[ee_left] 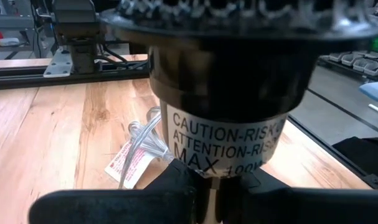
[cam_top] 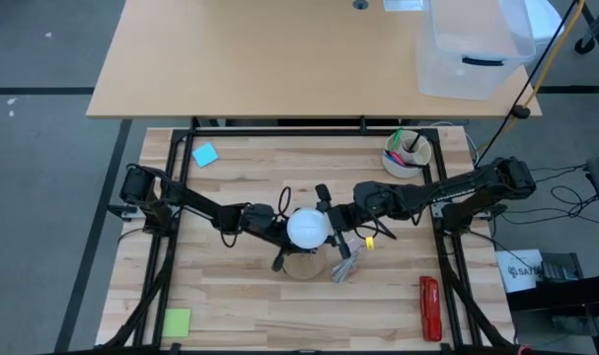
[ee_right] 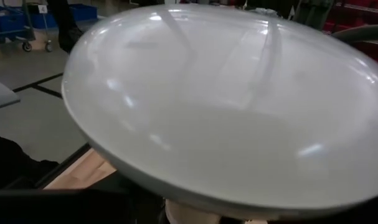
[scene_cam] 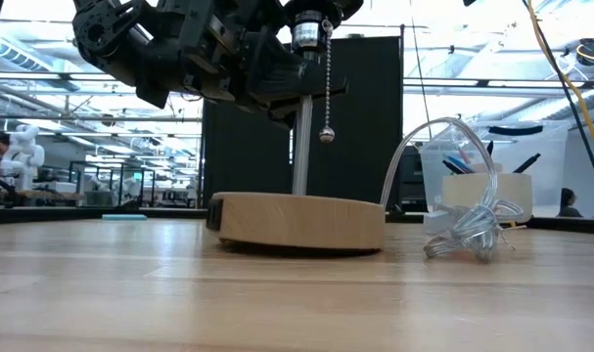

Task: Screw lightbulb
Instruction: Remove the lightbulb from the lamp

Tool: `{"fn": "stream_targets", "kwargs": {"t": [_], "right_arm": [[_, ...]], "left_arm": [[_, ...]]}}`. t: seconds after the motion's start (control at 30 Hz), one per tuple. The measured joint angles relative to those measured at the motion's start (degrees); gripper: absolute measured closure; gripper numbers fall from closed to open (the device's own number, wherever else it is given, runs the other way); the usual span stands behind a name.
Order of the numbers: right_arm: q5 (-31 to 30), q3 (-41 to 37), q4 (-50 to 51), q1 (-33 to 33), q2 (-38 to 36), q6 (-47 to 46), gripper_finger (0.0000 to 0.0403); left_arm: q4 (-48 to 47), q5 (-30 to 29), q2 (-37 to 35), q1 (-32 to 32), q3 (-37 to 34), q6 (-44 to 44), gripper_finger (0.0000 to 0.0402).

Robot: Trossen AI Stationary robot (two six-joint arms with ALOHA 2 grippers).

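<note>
One small white round-globed lightbulb [cam_top: 308, 229] sits at the top of the lamp, directly above the round pale wooden lamp base [scene_cam: 298, 221]. In the right wrist view its globe [ee_right: 238, 106] fills nearly the whole picture.

One base, with one thin silvery metal stem [scene_cam: 301, 147] rising from its middle, and one black socket with a white caution label [ee_left: 229, 118] at the stem's top. One beaded metal pull chain [scene_cam: 327, 83] hangs from the socket, ending in a small weight beside the stem.

Two arms, both at the lamp:
- left gripper [cam_top: 271, 225] is against the lamp just left of the bulb; in its wrist view the dark fingers [ee_left: 176, 186] close around the stem just under the socket. Jaws look clamped on the stem.
- right gripper [cam_top: 331, 225] is hard against the bulb's right side. Its jaws are part open.

On the wooden bench [cam_top: 230, 286] around the base:
- one clear coiled cord bundle [scene_cam: 473, 227] just right of the base
- one white cup of pens [cam_top: 407, 154] farther back right
- one red flat tool [cam_top: 430, 307] front right
- one blue sticky note [cam_top: 205, 155] back left
- one green sticky note [cam_top: 177, 321] front left
</note>
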State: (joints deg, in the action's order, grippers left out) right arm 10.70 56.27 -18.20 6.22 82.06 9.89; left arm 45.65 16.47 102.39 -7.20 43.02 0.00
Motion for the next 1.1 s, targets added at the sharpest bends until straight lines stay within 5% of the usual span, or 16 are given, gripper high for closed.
{"fn": "stream_targets", "kwargs": {"t": [0.4, 0.7, 1.1], "right_arm": [[0.21, 0.0, -0.09, 0.0, -0.22, 1.05, 0.0201], [-1.04, 0.09, -0.12, 0.39, -0.45, 0.15, 0.0146], [-13.85, 0.37, 4.68, 4.56, -2.18, -0.14, 0.0115]], "left_arm": [[0.09, -0.08, 0.0, 0.0, -0.04, 0.36, 0.0374], [0.04, -0.07, 0.0, -0.04, -0.08, 0.58, 0.0374], [0.0, -0.28, 0.04, -0.04, -0.1, 0.8, 0.0374]]}}
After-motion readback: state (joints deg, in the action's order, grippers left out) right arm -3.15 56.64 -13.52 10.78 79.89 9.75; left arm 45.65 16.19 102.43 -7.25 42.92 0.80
